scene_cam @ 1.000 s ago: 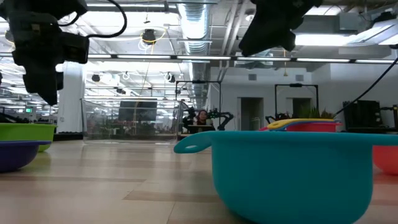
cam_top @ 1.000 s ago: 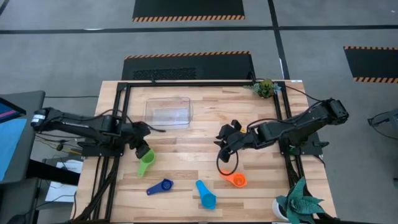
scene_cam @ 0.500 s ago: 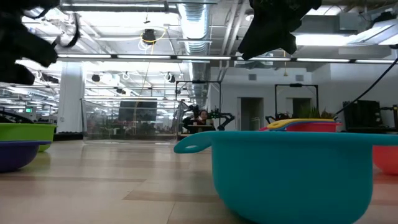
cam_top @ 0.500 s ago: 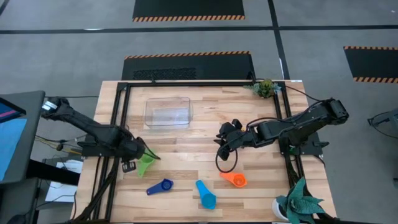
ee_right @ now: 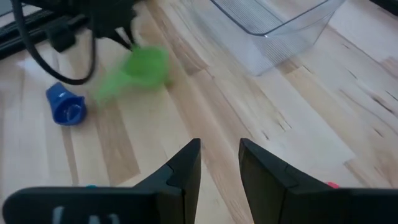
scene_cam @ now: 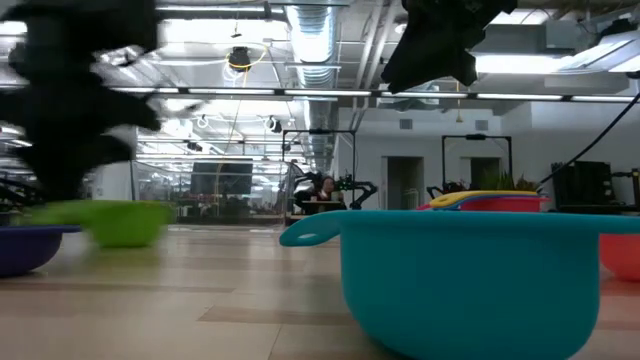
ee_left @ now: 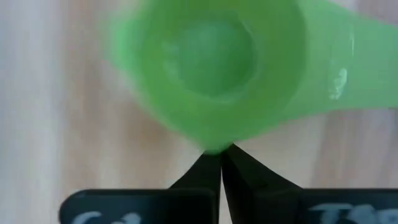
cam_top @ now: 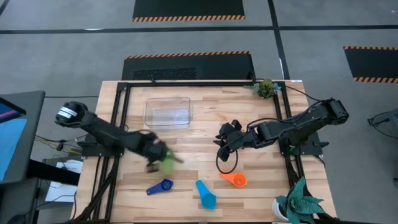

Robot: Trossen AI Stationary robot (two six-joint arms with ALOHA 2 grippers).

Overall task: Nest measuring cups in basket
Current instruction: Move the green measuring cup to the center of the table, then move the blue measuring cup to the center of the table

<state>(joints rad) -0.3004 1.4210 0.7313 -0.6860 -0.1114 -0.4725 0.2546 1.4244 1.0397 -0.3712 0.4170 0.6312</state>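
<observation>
Left gripper [cam_top: 155,158]: I see it low over the table at about 8 o'clock from centre. Its fingers [ee_left: 211,177] are pressed together, tips meeting at the rim of the green cup [cam_top: 166,163]. Whether they pinch that rim or only touch it I can't tell.

Green cup: blurred in my views, moving along with the left gripper, well short of the basket [cam_top: 168,112], which lies at 11 o'clock.

Right gripper [cam_top: 222,142]: hangs above mid-table near 3 o'clock, jaws parted, nothing between them.

Other cups: dark blue cup [cam_top: 161,186] between 7 and 8 o'clock, light blue cup [cam_top: 206,195] near 6 o'clock, orange cup [cam_top: 236,180] toward 5 o'clock.

Handling, my read: thin, stiff plastic, very light, slick; it likely skids when nudged.

Where I'd take hold: across the flat handle or over the rim wall, not the rounded bowl.
</observation>
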